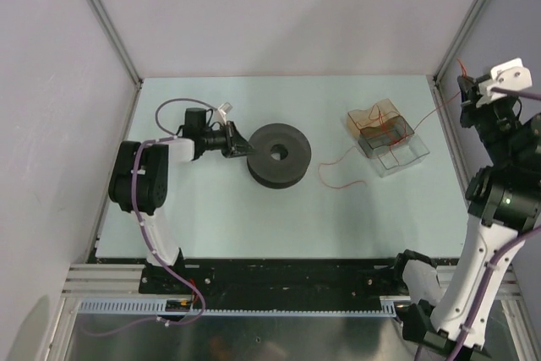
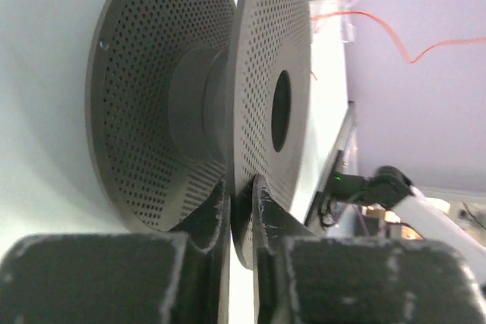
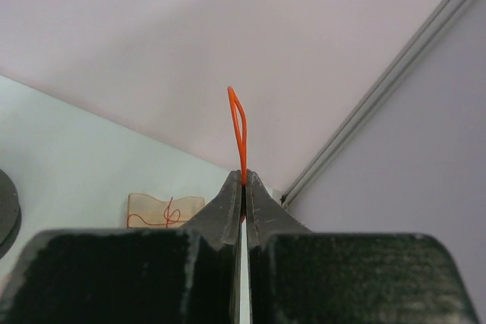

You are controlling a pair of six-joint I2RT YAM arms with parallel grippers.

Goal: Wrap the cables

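Place: a robotics lab, and this is an enclosed test cell.
Walls: plain pale panels (image 1: 296, 14) close in behind the spool (image 1: 266, 145) and on both sides of it.
Frame: bare aluminium posts (image 1: 103, 19) run up the corners behind the spool.
Bench: a pale green table (image 1: 254, 226) lies under the spool.
Near side of the spool: aluminium rail (image 1: 101, 281) and slotted wiring duct (image 1: 279, 306).
Machines: the left arm (image 1: 139, 179) is just left of the spool, the right arm (image 1: 499, 200) well to its right.
Test piece: thin red-orange cables (image 3: 242, 161) trail right of the spool.
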